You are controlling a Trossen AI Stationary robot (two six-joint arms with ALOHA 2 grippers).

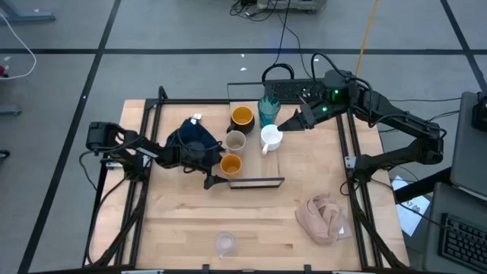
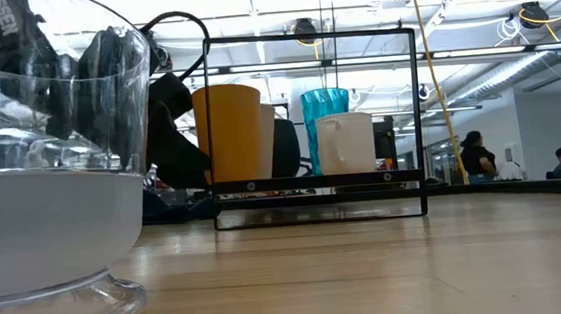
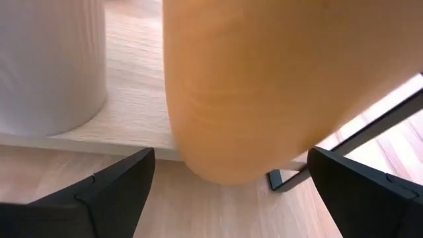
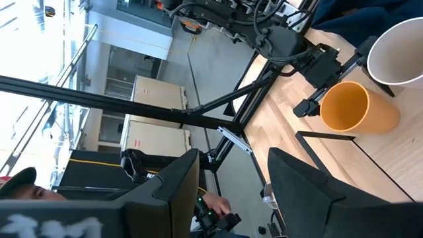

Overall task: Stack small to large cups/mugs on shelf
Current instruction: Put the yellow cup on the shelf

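Beside the shelf [image 1: 256, 156]: left tool [image 1: 212, 180] released by the orange cup [image 1: 230, 164]; right tool [image 1: 284, 124] held high above the white mug [image 1: 271, 137].

Even, bright overhead lighting; soft shadows fall beside the cups on the shelf [image 1: 255, 152]. Ceiling lamps glare behind it in the low view. The near clear glass [image 2: 46, 175] appears blurred, possibly distorted.
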